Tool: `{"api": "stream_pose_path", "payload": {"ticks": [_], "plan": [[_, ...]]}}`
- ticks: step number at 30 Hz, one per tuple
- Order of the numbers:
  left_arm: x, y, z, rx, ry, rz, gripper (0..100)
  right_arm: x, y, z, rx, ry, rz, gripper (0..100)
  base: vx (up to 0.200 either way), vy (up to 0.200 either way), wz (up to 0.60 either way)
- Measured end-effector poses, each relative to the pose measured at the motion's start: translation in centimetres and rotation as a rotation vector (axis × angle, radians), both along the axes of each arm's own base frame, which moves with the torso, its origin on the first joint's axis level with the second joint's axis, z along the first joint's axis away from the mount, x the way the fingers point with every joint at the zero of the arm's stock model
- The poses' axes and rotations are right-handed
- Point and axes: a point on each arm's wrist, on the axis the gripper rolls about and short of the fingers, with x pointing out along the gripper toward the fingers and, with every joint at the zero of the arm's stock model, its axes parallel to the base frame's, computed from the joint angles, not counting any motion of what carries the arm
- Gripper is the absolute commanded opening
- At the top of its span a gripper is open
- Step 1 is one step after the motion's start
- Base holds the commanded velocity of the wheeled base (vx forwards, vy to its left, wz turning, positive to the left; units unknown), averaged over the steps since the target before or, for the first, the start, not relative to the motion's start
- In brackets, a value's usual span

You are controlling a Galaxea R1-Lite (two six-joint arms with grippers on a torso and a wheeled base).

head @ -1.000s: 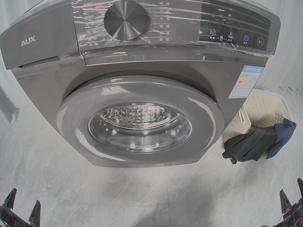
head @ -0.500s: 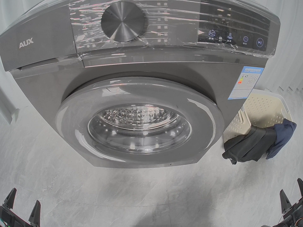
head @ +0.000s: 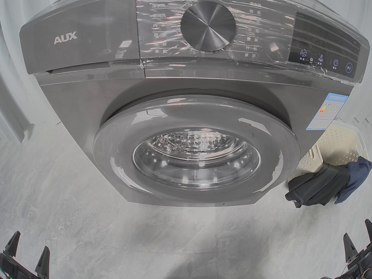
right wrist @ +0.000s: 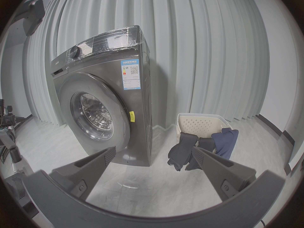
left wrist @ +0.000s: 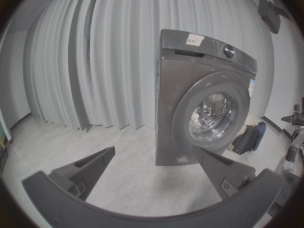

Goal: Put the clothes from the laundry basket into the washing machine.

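My left gripper (left wrist: 153, 149) has its jaws spread wide with nothing between them, hanging low over the floor (head: 116, 221). The right gripper (right wrist: 153, 149) is the same, jaws apart and empty. Both sit well back from the work.

The floor under them is pale grey marbled tile, glossy enough to carry a soft reflection. Ahead of me stands the grey front-loading washing machine (head: 193, 97), its round door (head: 116, 148) shut, the steel drum visible through the glass. Clear plastic film wraps its control panel around the dial (head: 208, 26).

The laundry basket (right wrist: 202, 124), cream and perforated, sits on the floor just beside the machine on my right. The clothes are on it: a dark grey garment (right wrist: 182, 149) draped over the front rim and trailing down towards the tile, and a navy garment (right wrist: 226, 140) touching it, hanging over the same rim.

Pale pleated curtains (left wrist: 95, 64) run behind the machine and the basket.
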Motion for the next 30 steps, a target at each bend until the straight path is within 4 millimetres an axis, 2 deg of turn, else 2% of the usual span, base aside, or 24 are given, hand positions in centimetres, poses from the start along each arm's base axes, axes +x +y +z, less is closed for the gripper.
{"api": "stream_pose_path", "payload": {"ticks": [6,19,25,30], "plan": [[0.0,0.0,0.0,0.002,0.0,0.003,100,0.0,0.0,0.0,-0.002,0.0,0.002,100,0.0,-0.2,0.0],[0.0,0.0,0.0,0.002,0.0,0.004,100,0.0,0.1,0.4,-0.027,-0.03,0.031,100,0.0,0.0,0.0],[0.0,0.0,0.0,0.004,0.0,0.003,100,-0.9,0.2,3.9,-0.024,-0.141,0.108,100,0.0,0.0,0.0],[0.0,0.0,0.0,0.005,0.0,0.004,100,0.2,0.4,6.1,-0.024,-0.085,0.203,100,0.0,0.0,0.0]]}}
